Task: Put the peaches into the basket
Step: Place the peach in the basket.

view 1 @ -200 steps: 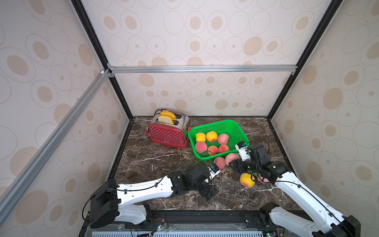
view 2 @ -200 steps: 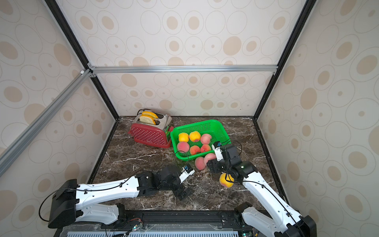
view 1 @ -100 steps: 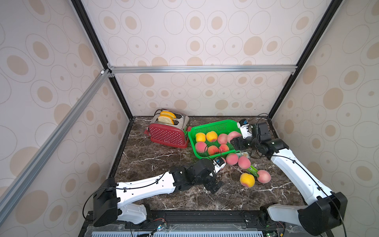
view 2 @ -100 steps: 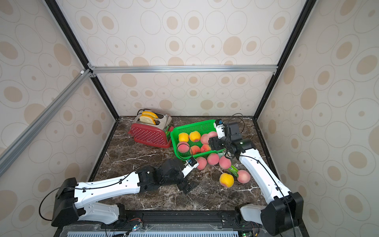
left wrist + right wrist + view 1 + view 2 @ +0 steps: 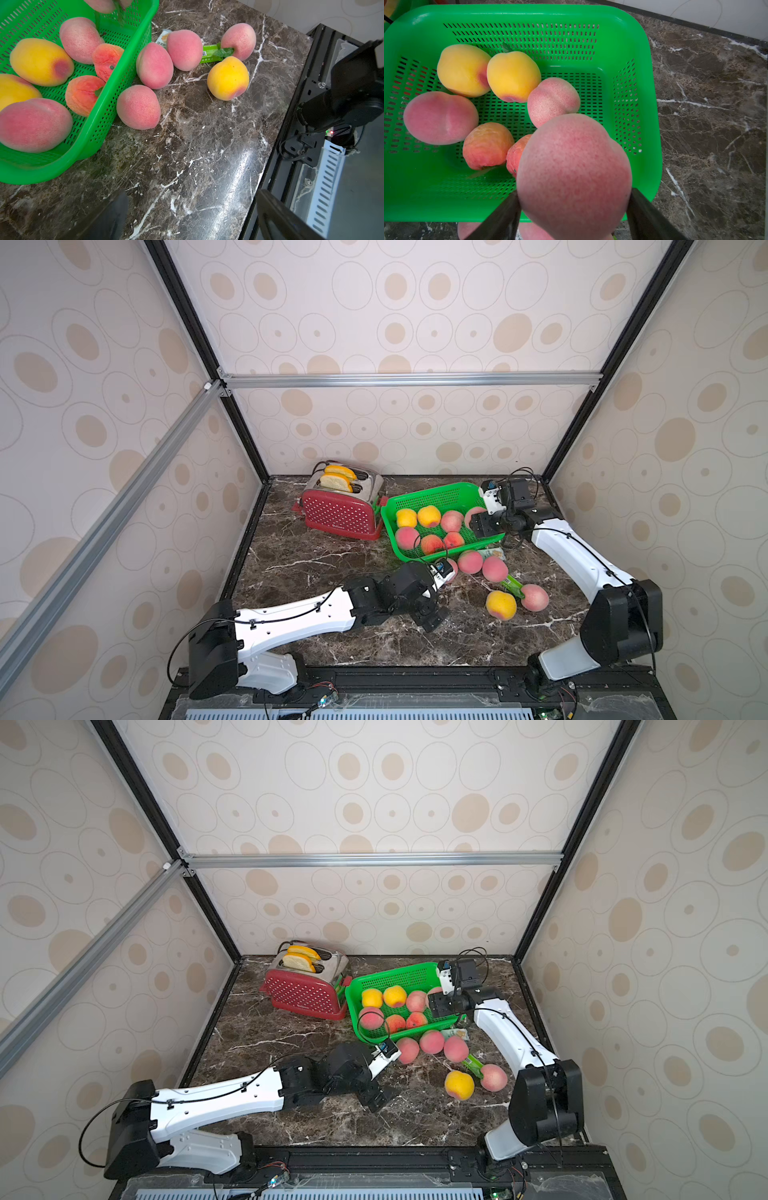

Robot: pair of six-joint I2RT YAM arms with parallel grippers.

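Observation:
The green basket [image 5: 432, 495] [image 5: 395, 977] holds several peaches, pink, orange-red and two yellow. My right gripper [image 5: 478, 524] [image 5: 573, 193] is shut on a pink peach [image 5: 574, 176] [image 5: 434, 992], held just above the basket's right part. Three pink peaches [image 5: 470, 561] lie on the marble against the basket's front wall. A yellow peach [image 5: 500, 605] [image 5: 228, 78] and a pink one [image 5: 535, 597] lie nearer the front. My left gripper [image 5: 432, 614] [image 5: 192, 205] stands open over bare marble, in front of the loose peaches, with nothing between its fingers.
A red dotted toaster [image 5: 340, 514] with two bread slices stands left of the basket. A green snack wrapper [image 5: 512, 585] lies among the loose peaches, and a paler one [image 5: 490, 552] at the basket's front right corner. The table's front edge and black rail [image 5: 291, 116] are close to my left gripper.
My right gripper has lifted a pink peach from the front of the table and carried it back over the basket. My left arm has reached slightly further toward the loose peaches, still open.

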